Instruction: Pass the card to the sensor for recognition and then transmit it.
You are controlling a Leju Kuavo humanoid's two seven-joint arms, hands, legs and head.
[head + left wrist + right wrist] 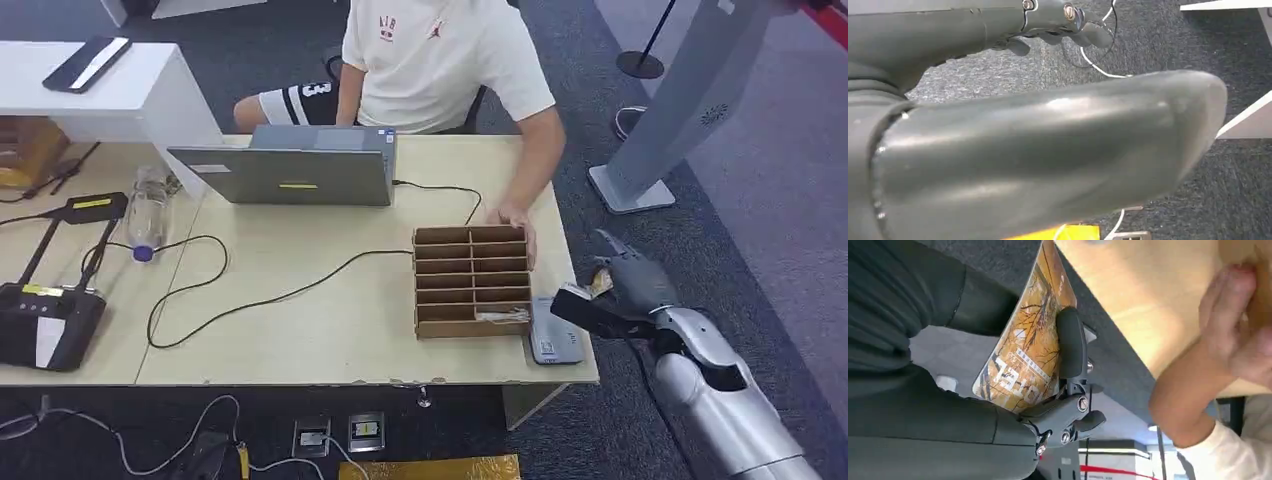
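My right hand (625, 290) hovers just past the table's right edge, beside the grey sensor pad (555, 335). It pinches an orange-and-yellow printed card (1025, 345) between thumb and a finger; the card (600, 282) shows as a small yellowish sliver in the head view. The sensor lies flat at the table's front right corner, next to a brown cardboard slot box (472, 280). My left hand (1048, 150) hangs low over dark carpet with nothing in it, its fingers curled.
A seated person's hand (515, 225) rests on the slot box's far right corner. A grey laptop (290, 170), cables, a water bottle (148, 210) and a black device (45, 320) occupy the table (330, 330). A white stand (680, 110) rises on the right.
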